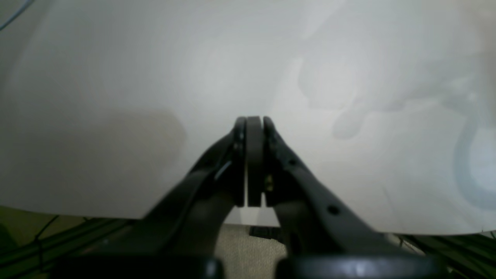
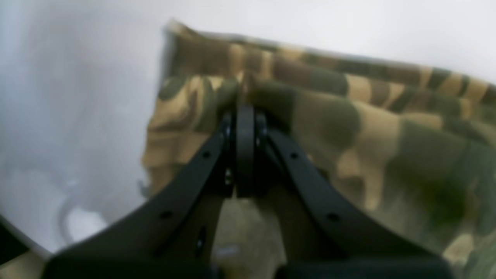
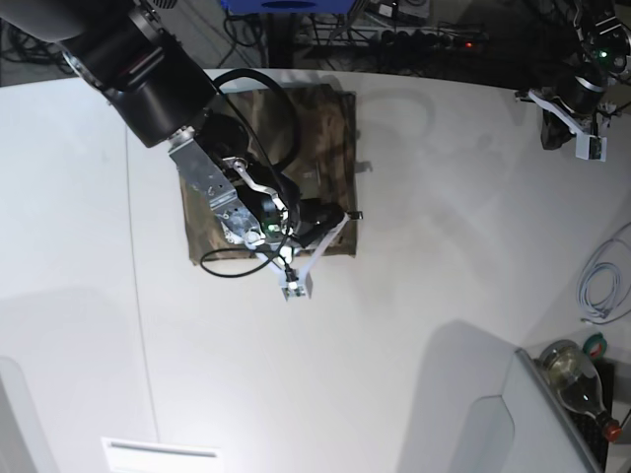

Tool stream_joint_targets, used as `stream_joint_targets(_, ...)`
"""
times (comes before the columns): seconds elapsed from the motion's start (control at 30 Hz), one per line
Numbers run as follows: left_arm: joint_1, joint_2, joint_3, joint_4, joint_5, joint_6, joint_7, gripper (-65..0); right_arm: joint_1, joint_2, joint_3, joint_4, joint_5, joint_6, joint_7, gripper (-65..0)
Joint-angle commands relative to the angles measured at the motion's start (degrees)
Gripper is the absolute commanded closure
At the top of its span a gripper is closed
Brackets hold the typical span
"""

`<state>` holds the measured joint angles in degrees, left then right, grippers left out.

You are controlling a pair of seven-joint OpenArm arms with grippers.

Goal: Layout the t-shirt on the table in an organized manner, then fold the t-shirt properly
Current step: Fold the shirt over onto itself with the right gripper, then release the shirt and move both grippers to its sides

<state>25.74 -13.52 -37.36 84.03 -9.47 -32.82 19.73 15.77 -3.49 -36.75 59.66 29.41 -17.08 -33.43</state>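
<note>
The t-shirt lies folded into a compact rectangle on the far half of the table, left of centre in the base view, with bare white surface all around it. Its camouflage print of olive, brown and tan shows along the right and lower edges; the rest is covered by the right arm, which reaches in from the upper left corner and bends down over the cloth.

The right gripper sits at the shirt's near right corner. In the right wrist view its jaws are pressed together, and their tips meet a raised ridge of fabric at the edge of the top layer. The picture is blurred, so the jaws seem to be pinching that fold, though how much cloth lies between them cannot be made out. A second layer of the shirt shows beyond the tips as a long striped band running to the right.

The left gripper is well apart from the shirt, at the far right corner of the table in the base view. Its jaws are closed on nothing, with only plain white tabletop and faint shadows in front of them.

A coiled white cable lies at the table's right edge, and a glass bottle stands just off the near right corner.
</note>
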Motion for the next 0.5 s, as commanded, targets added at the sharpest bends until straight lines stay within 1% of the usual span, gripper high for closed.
stream_joint_targets(0.0, 0.24, -0.86, -0.22, 0.85, -0.68, 0.33, -1.22, 0.0, 2.65, -1.83, 0.14, -0.36, 0.26, 0.25, 2.00, 0.0)
stream_joint_targets(0.07, 0.24, -0.86, -0.22, 0.85, -0.94, 0.33, -1.22, 0.0, 3.35, -2.10, 0.14, -0.71, 0.26, 0.25, 2.44, 0.0)
stream_joint_targets(0.13, 0.24, -0.86, -0.39, 0.85, -0.94, 0.33, -1.22, 0.0, 2.65, -1.92, 0.14, 3.86, 0.26, 0.25, 2.00, 0.0)
stream_joint_targets(0.17, 0.24, -0.86, -0.39, 0.85, -0.77, 0.33, -1.22, 0.0, 1.33, -1.22, 0.14, 7.11, 0.26, 0.16, 1.12, 0.0)
stream_joint_targets(0.27, 0.24, -0.86, -0.39, 0.85, -0.59, 0.33, -1.22, 0.0, -3.86, 2.65, 0.14, 20.03, 0.35, -0.19, -3.71, 0.0)
stream_joint_targets(0.33, 0.24, -0.86, -0.39, 0.85, -0.59, 0.33, -1.22, 0.0, -9.04, 4.67, 0.66, 28.12, 0.35, -0.19, -9.25, 0.0)
stream_joint_targets(0.37, 0.42, -0.86, -0.31, 0.85, -0.59, 0.33, -1.22, 0.0, -11.77, 5.73, 0.66, 31.20, 0.35, -0.19, -10.92, 0.0)
stream_joint_targets(0.47, 1.74, -0.77, 0.31, 2.52, -1.03, 0.33, -1.22, 0.0, -20.21, 8.54, 0.66, 36.91, 0.26, -0.19, -10.48, 0.0)
